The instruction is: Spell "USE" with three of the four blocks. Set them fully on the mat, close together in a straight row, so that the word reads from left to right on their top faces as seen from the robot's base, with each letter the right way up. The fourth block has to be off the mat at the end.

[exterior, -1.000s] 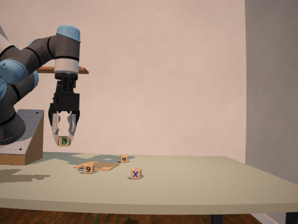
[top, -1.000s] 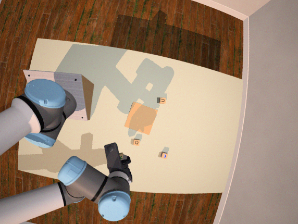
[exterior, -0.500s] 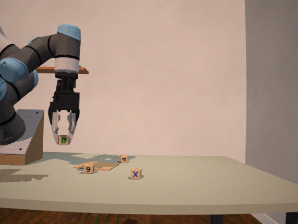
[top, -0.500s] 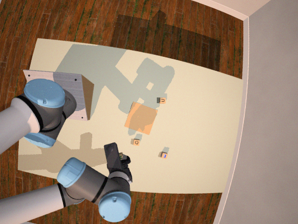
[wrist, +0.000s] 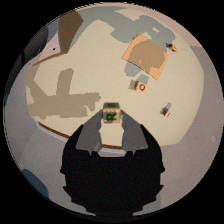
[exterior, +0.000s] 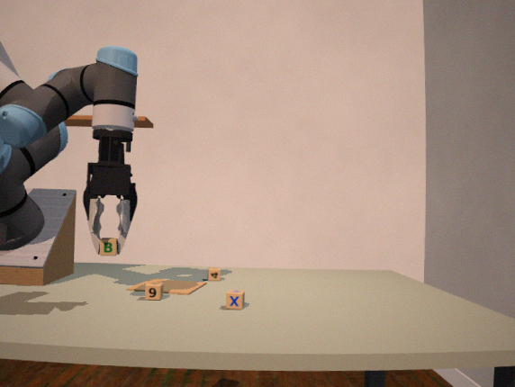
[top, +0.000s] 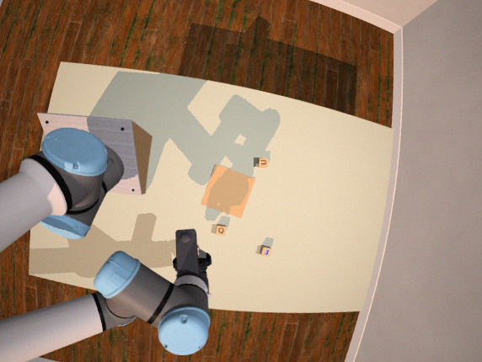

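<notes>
My gripper is shut on a wooden block with a green B on its side and holds it above the table near the front left. It also shows in the wrist view. In the overhead view the arm hides it. The orange mat lies mid-table with no block on it. A block with U on top sits just past the mat's far right corner. A block with Q on top sits just off the mat's near edge. A block with blue letters lies further right; its top letter is too small to read.
The robot's base stands on a wedge-shaped mount at the table's left. A grey wall runs along the table's right edge. The table's front edge is close below the gripper in the overhead view.
</notes>
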